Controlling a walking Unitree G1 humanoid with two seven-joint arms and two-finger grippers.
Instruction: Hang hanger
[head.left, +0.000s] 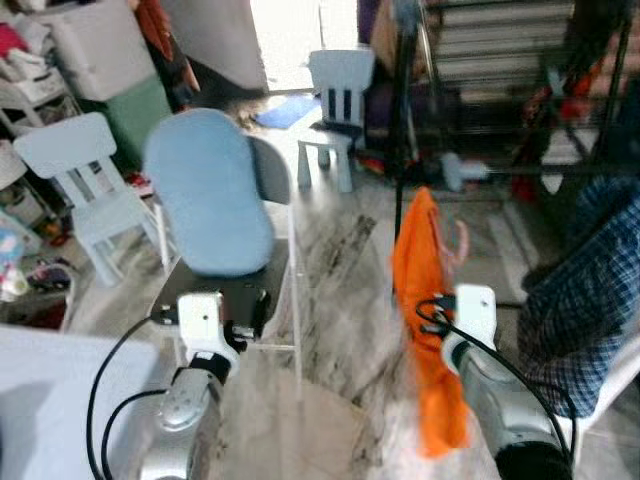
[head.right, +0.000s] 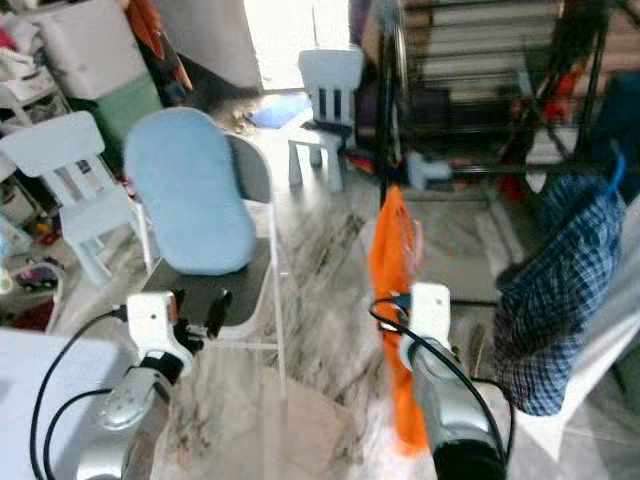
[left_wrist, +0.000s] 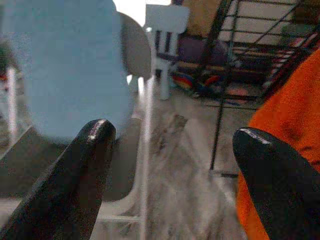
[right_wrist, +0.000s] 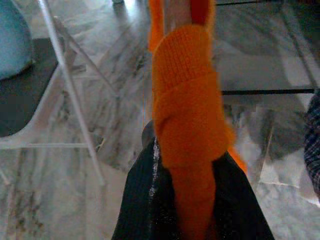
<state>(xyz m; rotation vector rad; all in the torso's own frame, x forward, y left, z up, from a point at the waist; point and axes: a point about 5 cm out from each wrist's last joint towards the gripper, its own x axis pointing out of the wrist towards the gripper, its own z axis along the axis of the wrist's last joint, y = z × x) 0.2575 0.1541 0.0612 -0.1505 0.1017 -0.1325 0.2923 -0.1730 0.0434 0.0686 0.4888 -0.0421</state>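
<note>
An orange garment (head.left: 420, 300) hangs on a pale pink hanger whose hook (head.left: 461, 241) pokes out at its upper right. My right gripper (right_wrist: 192, 200) is shut on the orange cloth, which is bunched between its black fingers (right_wrist: 145, 210), and holds it up in the air over the marble floor. A black rack (head.left: 590, 80) stands at the back right, apart from the garment. My left gripper (left_wrist: 175, 165) is open and holds nothing. It is raised at the lower left in front of the folding chair (head.left: 205, 190).
The folding chair carries a blue cushion (head.right: 185, 190). Two small white chairs (head.left: 85, 185) (head.left: 340, 90) stand behind it. A blue plaid shirt (head.left: 575, 300) hangs at the right. A white tabletop (head.left: 50, 400) fills the lower left corner. Clutter lines the back wall.
</note>
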